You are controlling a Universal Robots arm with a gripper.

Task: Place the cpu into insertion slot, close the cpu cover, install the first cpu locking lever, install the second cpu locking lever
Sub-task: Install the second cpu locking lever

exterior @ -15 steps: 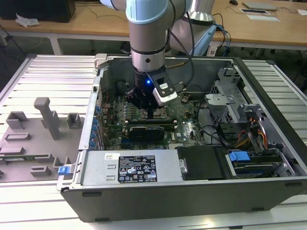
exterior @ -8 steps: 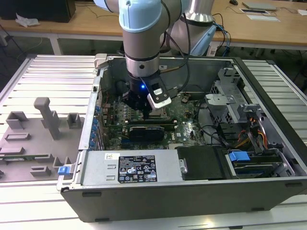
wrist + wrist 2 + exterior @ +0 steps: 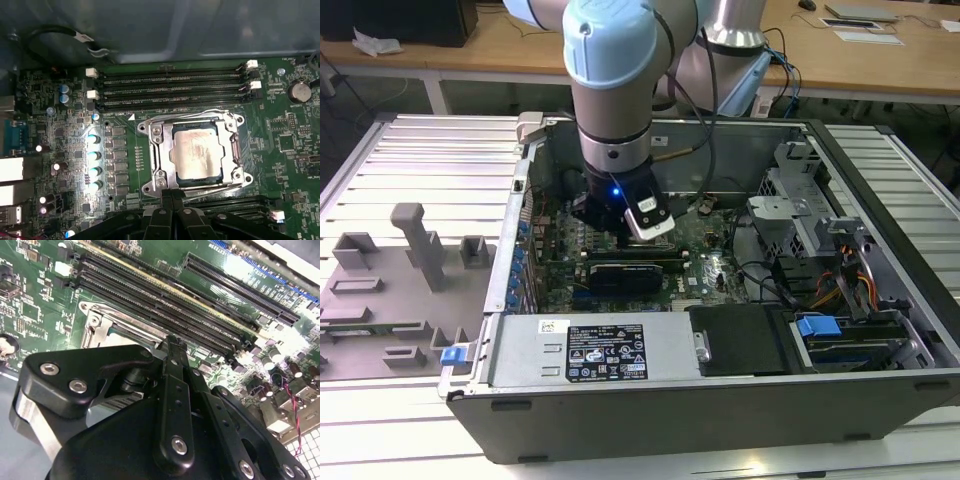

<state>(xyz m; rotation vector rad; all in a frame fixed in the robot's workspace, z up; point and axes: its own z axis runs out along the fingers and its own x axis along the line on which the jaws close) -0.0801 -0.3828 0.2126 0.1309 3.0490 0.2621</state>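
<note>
In the first wrist view the cpu point(image 3: 196, 152) lies flat in its socket, silvery top up. The cpu cover point(image 3: 156, 150) is folded down around it as a silver frame, and the insertion slot is hidden beneath both. Thin wire locking levers run along two opposite edges of the cover, one on the far edge point(image 3: 190, 111) and one on the near edge point(image 3: 212, 187). My gripper point(image 3: 172, 194) is shut, its fingertips together just off the near edge, by that lever. The second wrist view has the black gripper point(image 3: 170, 342) above a corner of the cover point(image 3: 107, 322). The exterior view puts the gripper point(image 3: 605, 215) low inside the computer case.
Long black memory slots point(image 3: 175, 90) flank the socket on both sides. A black graphics card point(image 3: 625, 272) lies close in front of the gripper. Case walls point(image 3: 520, 200), a metal box point(image 3: 590, 350), drive bays and cables point(image 3: 820, 270) surround the board. A grey fixture plate point(image 3: 400, 270) sits outside, on the exterior view's left.
</note>
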